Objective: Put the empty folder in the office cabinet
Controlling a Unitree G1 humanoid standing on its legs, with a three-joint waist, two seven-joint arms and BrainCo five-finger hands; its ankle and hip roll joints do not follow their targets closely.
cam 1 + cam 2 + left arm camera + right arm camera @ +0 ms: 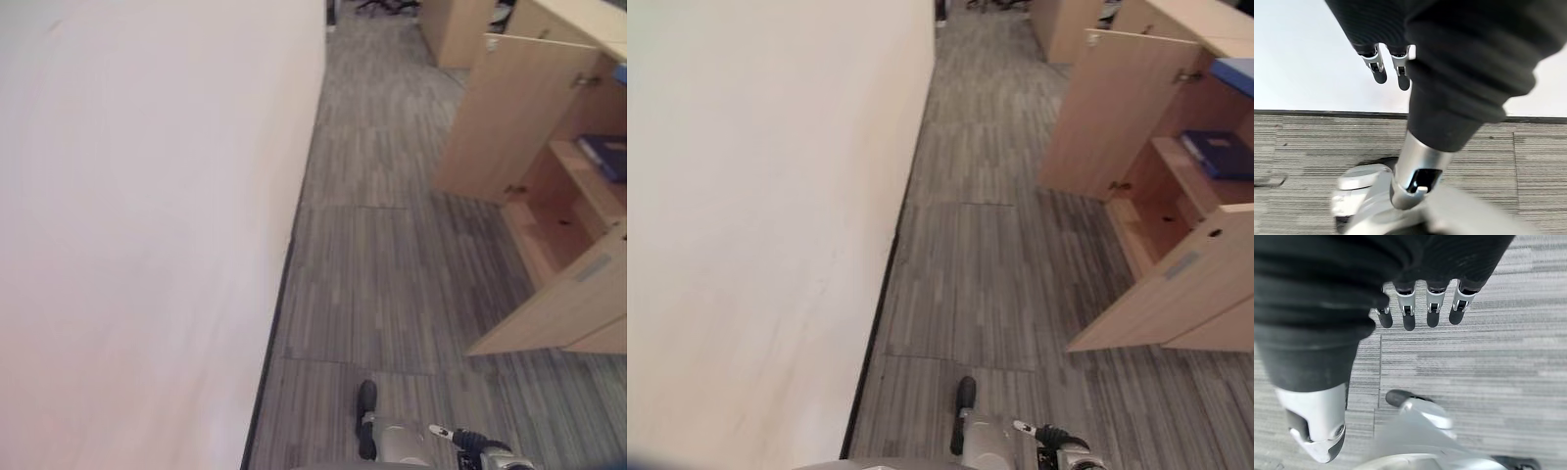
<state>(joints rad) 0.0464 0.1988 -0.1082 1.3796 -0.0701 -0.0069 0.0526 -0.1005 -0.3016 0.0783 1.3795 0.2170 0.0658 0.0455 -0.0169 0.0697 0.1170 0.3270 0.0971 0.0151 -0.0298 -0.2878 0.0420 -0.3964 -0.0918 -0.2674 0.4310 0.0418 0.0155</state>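
The wooden office cabinet [1161, 211] stands at the right with its doors swung open. A blue folder [1220, 154] lies flat on the middle shelf inside it, also seen as the blue folder [607, 155]. Another blue edge [1236, 73] shows on the shelf above. My left hand [1400, 73] hangs over the carpet near the wall, fingers relaxed and holding nothing. My right hand [1409, 316] hangs over the carpet too, its fingers straight in a row and empty. Both hands are well away from the cabinet.
A plain white wall [147, 225] with a dark skirting strip runs along the left. Grey striped carpet [377, 255] forms a corridor between wall and cabinet. The upper open door [500, 117] and a lower open door [568, 304] jut into that corridor. More wooden furniture [456, 29] stands farther back.
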